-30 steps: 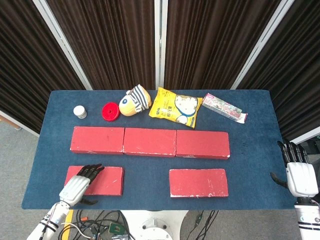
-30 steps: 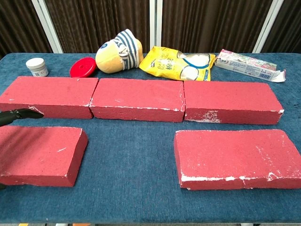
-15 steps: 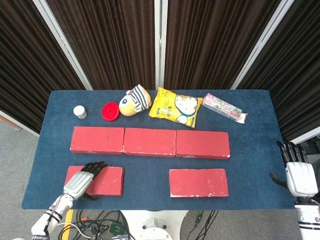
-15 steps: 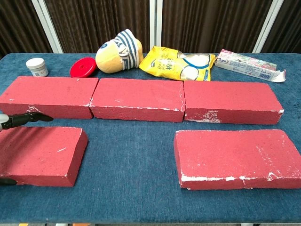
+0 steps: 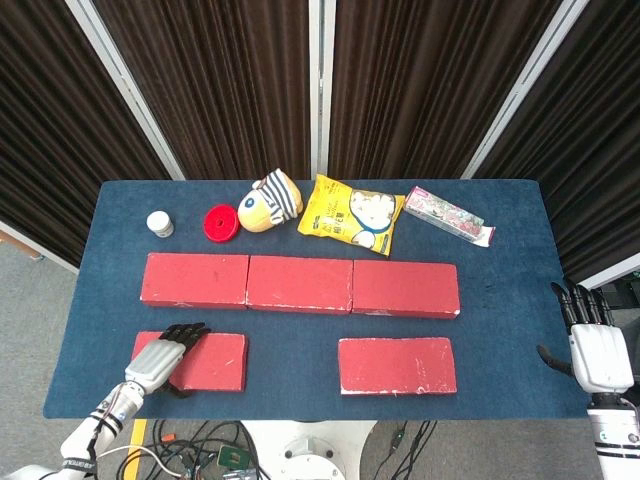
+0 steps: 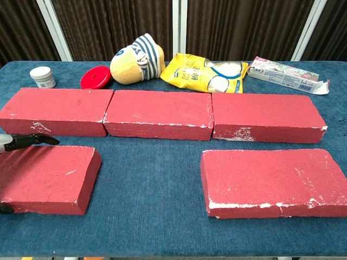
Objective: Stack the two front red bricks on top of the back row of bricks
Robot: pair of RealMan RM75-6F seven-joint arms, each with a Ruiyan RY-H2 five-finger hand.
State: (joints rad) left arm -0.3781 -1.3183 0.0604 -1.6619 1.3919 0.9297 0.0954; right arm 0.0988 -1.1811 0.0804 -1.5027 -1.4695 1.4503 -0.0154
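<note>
We judge the front-left red brick heavy, rigid, gritty; left hand lies on it, fingers spread over top, thumb under near edge. Grip across width. Right hand idle, fingers apart.

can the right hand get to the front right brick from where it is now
Probably yes. The right hand hangs open off the table's right edge, and only bare blue table lies between it and the front right brick, whose top and sides are uncovered.

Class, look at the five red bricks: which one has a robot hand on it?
The front left brick: the left hand lies over its left end. The other four bricks are untouched.
</note>
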